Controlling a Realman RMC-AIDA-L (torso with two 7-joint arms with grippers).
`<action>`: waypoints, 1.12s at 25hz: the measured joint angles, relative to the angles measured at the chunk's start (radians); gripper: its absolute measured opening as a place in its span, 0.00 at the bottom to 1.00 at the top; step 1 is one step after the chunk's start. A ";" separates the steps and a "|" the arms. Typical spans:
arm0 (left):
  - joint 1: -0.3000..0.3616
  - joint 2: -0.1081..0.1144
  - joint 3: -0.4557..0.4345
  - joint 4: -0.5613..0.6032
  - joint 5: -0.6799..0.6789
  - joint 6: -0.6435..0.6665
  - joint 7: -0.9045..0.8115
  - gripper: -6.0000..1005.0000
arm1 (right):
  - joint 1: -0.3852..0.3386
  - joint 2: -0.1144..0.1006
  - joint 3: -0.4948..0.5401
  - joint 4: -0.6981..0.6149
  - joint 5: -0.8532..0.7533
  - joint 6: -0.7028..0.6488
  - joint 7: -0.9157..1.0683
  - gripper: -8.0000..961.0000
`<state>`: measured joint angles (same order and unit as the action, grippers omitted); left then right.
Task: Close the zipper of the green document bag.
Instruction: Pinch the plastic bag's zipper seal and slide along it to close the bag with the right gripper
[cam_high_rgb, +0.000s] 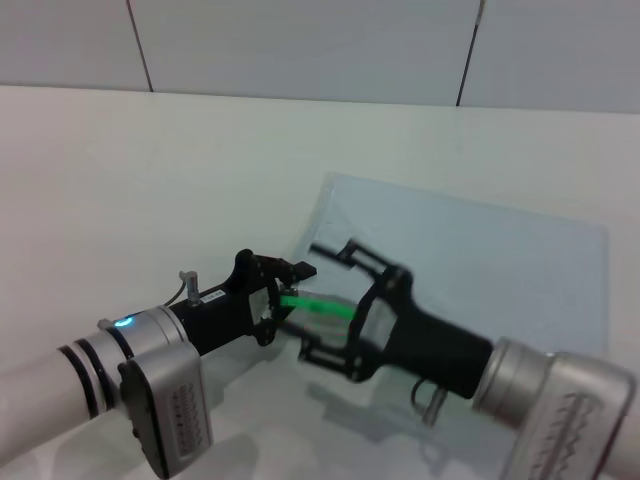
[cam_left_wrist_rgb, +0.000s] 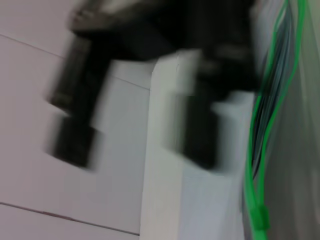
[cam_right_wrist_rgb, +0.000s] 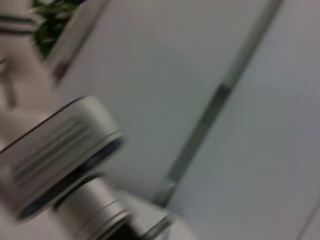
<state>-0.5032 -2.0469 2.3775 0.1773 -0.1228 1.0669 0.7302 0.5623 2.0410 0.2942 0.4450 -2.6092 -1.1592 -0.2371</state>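
The green document bag (cam_high_rgb: 470, 270) lies flat on the white table, clear with pale blue sheets inside. Its zipper (cam_high_rgb: 320, 305) shows as a short bright green strip at the bag's near-left edge, between the two grippers. My left gripper (cam_high_rgb: 285, 298) comes in from the left and is shut on the end of that green edge. From the right, my right gripper (cam_high_rgb: 312, 300) stands wide open, one finger on each side of the strip. In the left wrist view the zipper (cam_left_wrist_rgb: 265, 115) gapes, with its slider tab (cam_left_wrist_rgb: 259, 218) near one end and the right gripper (cam_left_wrist_rgb: 150, 75) blurred beyond.
The white table (cam_high_rgb: 150, 170) stretches left and back to a grey panelled wall (cam_high_rgb: 300, 40). The right wrist view shows my left arm's silver wrist (cam_right_wrist_rgb: 60, 150), wall panels (cam_right_wrist_rgb: 210, 100) and a green plant.
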 joint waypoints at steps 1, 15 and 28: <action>-0.001 0.000 0.000 0.000 0.000 0.001 0.000 0.06 | 0.004 0.001 0.001 0.007 -0.017 0.032 -0.001 0.82; -0.002 0.000 0.004 0.014 0.001 0.013 0.023 0.06 | -0.013 0.013 0.058 0.089 -0.044 0.277 -0.318 0.81; 0.001 0.001 0.009 0.016 0.008 0.014 0.025 0.06 | -0.040 0.014 0.083 0.089 0.007 0.340 -0.490 0.52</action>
<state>-0.5017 -2.0463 2.3865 0.1936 -0.1151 1.0813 0.7551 0.5220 2.0552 0.3774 0.5338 -2.6022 -0.8191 -0.7267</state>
